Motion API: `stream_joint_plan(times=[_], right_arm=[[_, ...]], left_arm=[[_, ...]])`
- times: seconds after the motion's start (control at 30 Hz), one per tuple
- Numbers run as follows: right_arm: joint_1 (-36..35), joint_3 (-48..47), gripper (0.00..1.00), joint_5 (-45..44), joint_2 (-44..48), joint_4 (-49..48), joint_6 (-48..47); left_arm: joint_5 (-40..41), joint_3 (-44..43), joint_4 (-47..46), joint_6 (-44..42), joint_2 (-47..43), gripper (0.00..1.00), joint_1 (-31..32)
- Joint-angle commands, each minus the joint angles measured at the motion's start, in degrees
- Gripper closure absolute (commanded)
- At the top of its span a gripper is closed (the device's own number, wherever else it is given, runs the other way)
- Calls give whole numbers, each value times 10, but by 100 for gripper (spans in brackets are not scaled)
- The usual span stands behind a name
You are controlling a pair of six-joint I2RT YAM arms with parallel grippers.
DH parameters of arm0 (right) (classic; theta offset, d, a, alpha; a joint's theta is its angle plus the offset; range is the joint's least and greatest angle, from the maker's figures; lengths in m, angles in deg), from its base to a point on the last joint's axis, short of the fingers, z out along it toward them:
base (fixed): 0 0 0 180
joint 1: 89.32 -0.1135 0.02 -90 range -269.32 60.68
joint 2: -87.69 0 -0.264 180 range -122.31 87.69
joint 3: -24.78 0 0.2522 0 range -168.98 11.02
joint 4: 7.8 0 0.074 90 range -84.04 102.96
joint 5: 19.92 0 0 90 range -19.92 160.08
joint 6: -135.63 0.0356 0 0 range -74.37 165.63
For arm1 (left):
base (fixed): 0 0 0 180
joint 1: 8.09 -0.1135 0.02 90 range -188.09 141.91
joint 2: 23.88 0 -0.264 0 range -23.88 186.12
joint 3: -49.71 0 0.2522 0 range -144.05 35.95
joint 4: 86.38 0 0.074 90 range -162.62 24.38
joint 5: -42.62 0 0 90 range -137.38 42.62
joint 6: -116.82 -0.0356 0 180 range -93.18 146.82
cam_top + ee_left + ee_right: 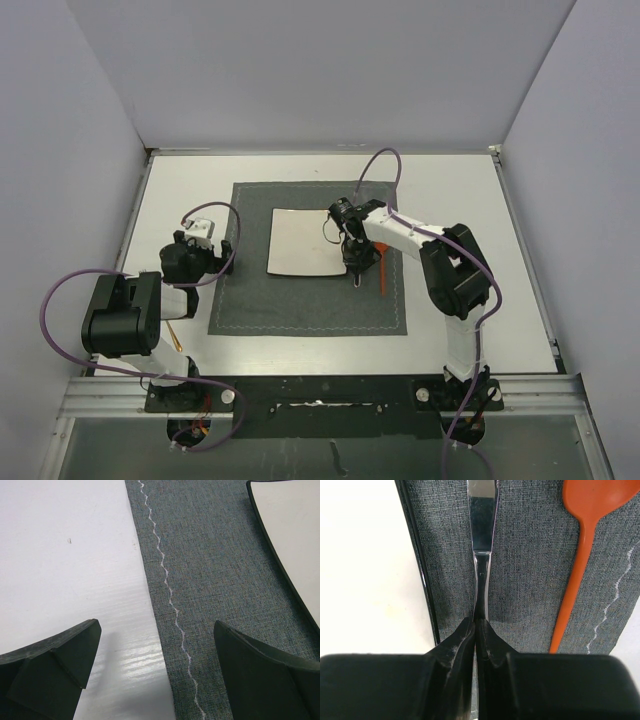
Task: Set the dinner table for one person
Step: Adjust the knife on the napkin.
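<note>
Both right gripper [475,626] jaws clamp the silver metal knife [482,520]; let's lay it straight beside the white square plate [365,570]; left gripper [156,630] gapes.

Overhead camera looks down over the whole dinner table [470,190]; both wrist cameras sit close above the placemat [300,310], each catching the plate [305,240]
</note>
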Motion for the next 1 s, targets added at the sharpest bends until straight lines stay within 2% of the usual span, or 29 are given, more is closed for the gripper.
stream_joint_plan(times=[0.0, 0.33, 0.5, 0.73, 0.87, 0.97], right_arm=[[6, -5, 93, -22, -16, 21, 0], [10, -7, 94, -13, -28, 21, -2], [6, -9, 94, -20, -3, 21, -3], [-7, -81, 83, -60, 74, 85, -5], [-15, -121, 73, -71, 123, 99, -15], [-17, -134, 70, -68, 145, 105, -20]], left_arm=[[-5, 1, -45, 2, 5, 2, -1], [-6, 1, -46, 2, 5, 2, -1], [-5, 1, -45, 2, 5, 2, -1], [-6, 1, -45, 2, 5, 2, -1], [-6, 1, -45, 3, 5, 2, -1], [-6, 1, -45, 2, 5, 2, -1]])
